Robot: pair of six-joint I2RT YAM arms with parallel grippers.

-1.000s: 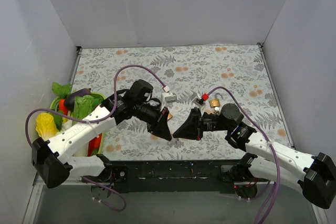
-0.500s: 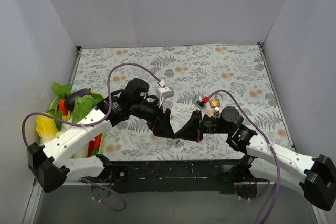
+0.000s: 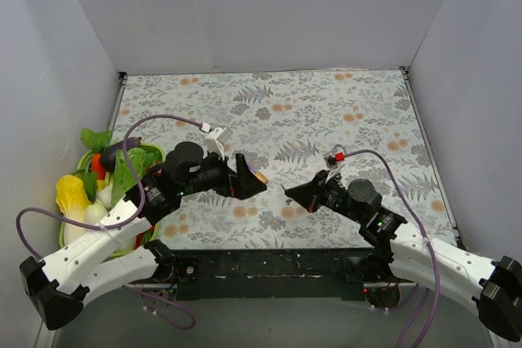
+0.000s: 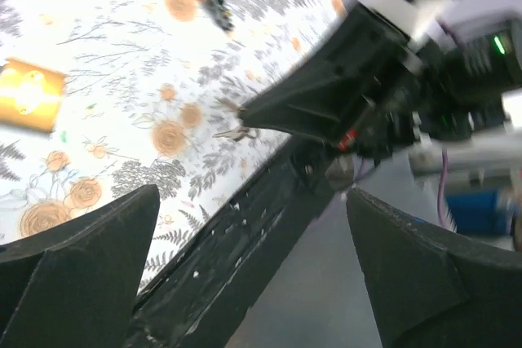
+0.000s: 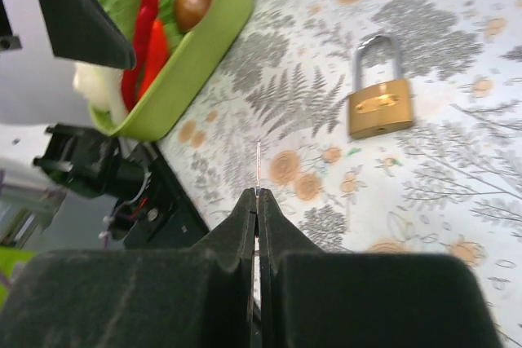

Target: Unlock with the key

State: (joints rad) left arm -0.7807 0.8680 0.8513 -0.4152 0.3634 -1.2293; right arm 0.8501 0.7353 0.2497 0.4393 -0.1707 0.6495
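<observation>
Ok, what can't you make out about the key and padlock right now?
- The key: the right wrist view shows it edge-on, a sliver in the shut right gripper, so its teeth are unreadable. In the top view it is too small.
- The padlock: its keyhole shows in no view. In the top view the left gripper covers most of it. The left wrist view blurs it and cuts it at the left edge.

Flat on the table (image 3: 342, 112), a padlock (image 3: 258, 175), just beside the left gripper (image 3: 251, 178) and left of the right gripper (image 3: 289, 191). At the table's left edge, a tray (image 5: 196, 59) holding vegetables (image 3: 72, 193).
</observation>
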